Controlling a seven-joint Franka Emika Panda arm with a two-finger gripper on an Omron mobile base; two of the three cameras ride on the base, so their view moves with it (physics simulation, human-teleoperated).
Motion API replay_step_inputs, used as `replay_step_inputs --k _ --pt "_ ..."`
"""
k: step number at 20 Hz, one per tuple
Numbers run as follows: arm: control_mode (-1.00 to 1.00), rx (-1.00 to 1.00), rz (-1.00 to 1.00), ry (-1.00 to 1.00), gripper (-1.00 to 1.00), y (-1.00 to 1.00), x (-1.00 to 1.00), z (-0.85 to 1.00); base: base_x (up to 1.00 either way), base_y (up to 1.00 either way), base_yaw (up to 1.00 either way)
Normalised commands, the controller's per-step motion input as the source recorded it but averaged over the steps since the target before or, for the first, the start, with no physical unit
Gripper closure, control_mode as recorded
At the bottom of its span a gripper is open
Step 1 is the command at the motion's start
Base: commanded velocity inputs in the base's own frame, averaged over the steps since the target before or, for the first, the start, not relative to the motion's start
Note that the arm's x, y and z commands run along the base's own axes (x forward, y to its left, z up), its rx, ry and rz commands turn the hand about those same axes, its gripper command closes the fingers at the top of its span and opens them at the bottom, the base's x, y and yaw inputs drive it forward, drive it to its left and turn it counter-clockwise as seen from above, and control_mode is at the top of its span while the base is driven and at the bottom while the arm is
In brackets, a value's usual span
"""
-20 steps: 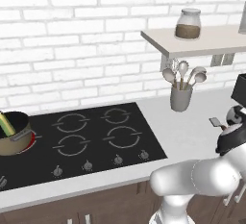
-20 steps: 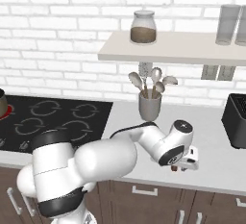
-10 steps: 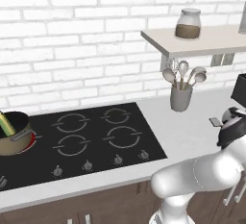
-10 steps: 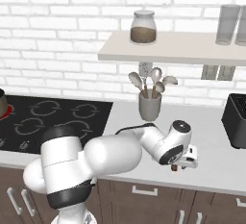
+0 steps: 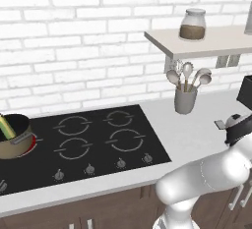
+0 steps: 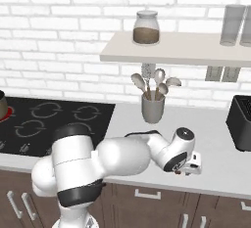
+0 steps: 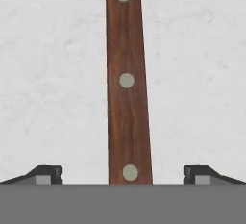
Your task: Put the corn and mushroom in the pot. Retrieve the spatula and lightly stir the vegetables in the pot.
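- Far left of the hob [image 5: 93,144]: you have the pot [image 5: 14,137] on the front-left burner, near the hob's left edge. That burner glows red under it.
- The corn [image 5: 6,127] stands tilted inside the pot, its pale green end leaning on the rim. You cannot tell whether the mushroom is in there too.
- The other burners and the knob row along the hob's front edge are bare.
- Right of the hob, toward the back of the worktop [image 5: 197,129]: a grey cup [image 5: 185,99] holding spoons, upright, below a wall shelf [image 6: 176,51] that carries a jar [image 6: 146,28].
- Far right end of the worktop: a dark box-shaped appliance [image 6: 241,122], well apart from the cup.
- Your gripper [image 7: 123,174] is low over the worktop's front right part, pointing down, between cup and appliance.
- Hand view: jaws spread as wide as they go, one tip on each side of a brown wooden handle [image 7: 127,81] with three pale rivets, lying flat on the worktop. Neither tip touches it; nothing is held.
- The handle runs straight away between the tips; its other end is cut off, so you cannot tell from here if it is the spatula.
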Motion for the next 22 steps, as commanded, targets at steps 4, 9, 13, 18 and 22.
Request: replay_step_inputs --k 4,9,13,18,22 --pt "-1.00 -0.01 0.00 0.00 1.00 0.00 0.00 -0.33 0.00 0.00 0.00" --pt "-1.00 -0.05 0.00 0.00 1.00 0.00 0.00 -0.36 0.00 0.00 0.00" --pt "-1.00 -0.05 0.00 0.00 1.00 0.00 0.00 -0.27 0.00 0.00 0.00" --pt "-1.00 -0.04 0.00 0.00 1.00 0.06 0.00 -0.17 0.00 0.00 0.00" --pt "-1.00 -0.06 0.00 0.00 1.00 0.32 0.00 -0.01 0.00 0.00 0.00"
